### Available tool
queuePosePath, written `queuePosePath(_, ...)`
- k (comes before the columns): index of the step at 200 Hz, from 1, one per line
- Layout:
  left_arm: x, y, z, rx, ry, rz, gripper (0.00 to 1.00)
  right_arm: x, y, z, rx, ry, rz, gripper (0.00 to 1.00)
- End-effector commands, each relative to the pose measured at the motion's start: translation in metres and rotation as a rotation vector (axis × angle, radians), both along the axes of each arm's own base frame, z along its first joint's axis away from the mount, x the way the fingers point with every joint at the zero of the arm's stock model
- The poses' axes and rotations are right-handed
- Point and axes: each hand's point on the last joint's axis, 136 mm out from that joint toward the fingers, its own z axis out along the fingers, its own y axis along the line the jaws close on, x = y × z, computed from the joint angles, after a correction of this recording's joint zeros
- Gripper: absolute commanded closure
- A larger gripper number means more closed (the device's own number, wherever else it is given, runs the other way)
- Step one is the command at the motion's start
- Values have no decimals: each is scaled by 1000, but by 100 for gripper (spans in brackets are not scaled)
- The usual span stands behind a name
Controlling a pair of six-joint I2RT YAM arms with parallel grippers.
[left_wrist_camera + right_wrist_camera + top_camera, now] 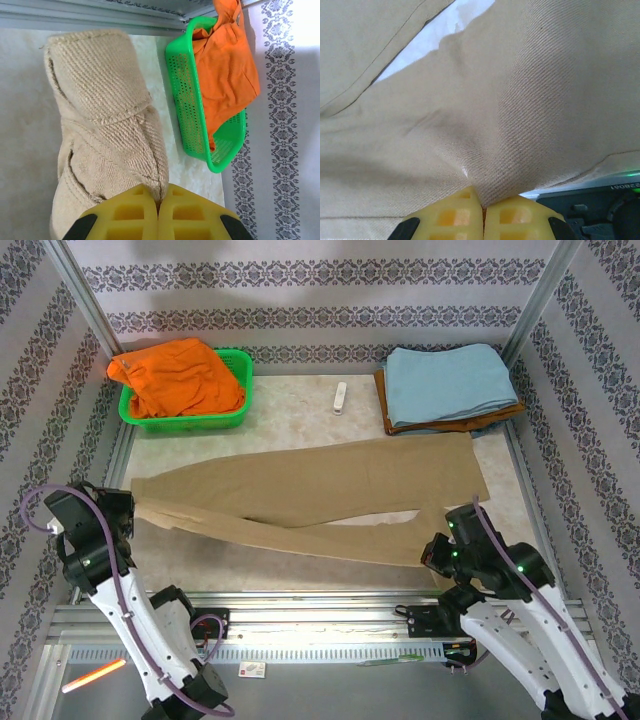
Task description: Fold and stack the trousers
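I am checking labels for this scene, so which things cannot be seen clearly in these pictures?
Top view: the white object near the back is too small to identify.
Top view: the brown cloth is mostly covered by the light-blue cloth.
Left wrist view: the basket floor is mostly hidden under the orange garment.
Right wrist view: the trousers run past every edge.

Looks like a robotics lab test cell: aluminium frame posts (85, 295), wallpaper-print panels (320, 290) on three sides, metal rail (330, 625) along the near edge of the table (300, 405).
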Motion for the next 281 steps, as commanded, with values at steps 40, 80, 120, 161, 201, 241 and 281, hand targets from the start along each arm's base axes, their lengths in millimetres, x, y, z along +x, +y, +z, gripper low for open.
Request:
queuePosePath(40,22,32,-9,48,72,27,100,49,14,26,-86,-72,171,100)
queuePosePath(80,62,63,-30,10,107,24,100,136,27,29,-74,-63,202,100)
queuePosePath(120,87,88,-55,-17,159,44,100,207,30,15,-143,-12,244,100)
queuePosePath(161,110,107,-81,-49,207,49,100,252,31,-8,-157,87,319,100)
queuePosePath(201,131,121,-97,-69,228,33,100,284,35,-13,-44,88,308,100)
queuePosePath(241,154,123,-119,-98,252,5,100,303,32,-39,-39,149,306,99)
queuePosePath(281,195,114,-132,-61,339,-79,100,315,23,-53,-11,166,278,98)
